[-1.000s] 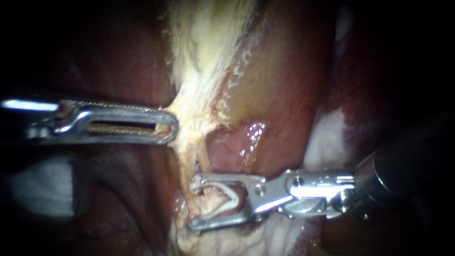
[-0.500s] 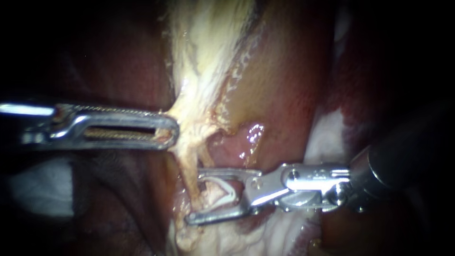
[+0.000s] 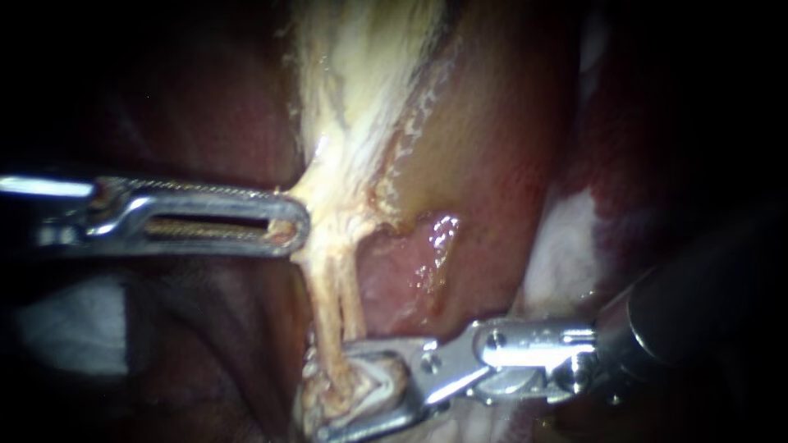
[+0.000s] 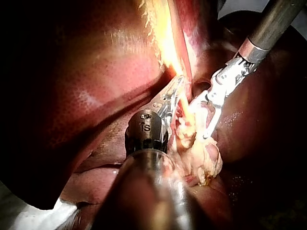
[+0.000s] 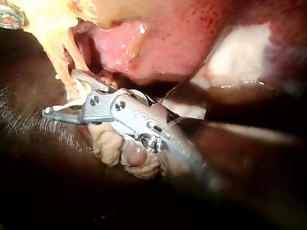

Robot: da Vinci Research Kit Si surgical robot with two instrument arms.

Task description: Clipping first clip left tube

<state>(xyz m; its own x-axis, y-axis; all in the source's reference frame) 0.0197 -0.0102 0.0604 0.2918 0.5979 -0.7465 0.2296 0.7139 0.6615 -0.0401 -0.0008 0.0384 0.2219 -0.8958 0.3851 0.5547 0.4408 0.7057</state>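
Observation:
Two thin pale tubes run down side by side from the frayed yellow-white tissue [image 3: 353,98]: the left tube [image 3: 325,303] and the right tube [image 3: 351,305]. My left instrument [image 3: 283,221] comes in level from the left, its slotted jaws shut on the pale tissue where the tubes start. My right instrument [image 3: 330,395] reaches in from the lower right. Its jaws stand open around the lumpy tissue at the tubes' lower end, with a white clip [image 3: 384,376] between them. The right wrist view shows those jaws [image 5: 60,93] astride the strand. The left wrist view shows both instruments [image 4: 171,98] [image 4: 200,120].
Dark red liver [image 3: 492,156] walls in the right and upper left. A moist pink patch [image 3: 406,275] lies just right of the tubes. White gauze [image 3: 74,324] sits lower left, and a pale patch [image 3: 566,238] lies above my right instrument's shaft.
My right instrument has slid down along the tubes to their lower end, jaws still apart with the clip. More of both tubes now shows. My left instrument has held its grip.

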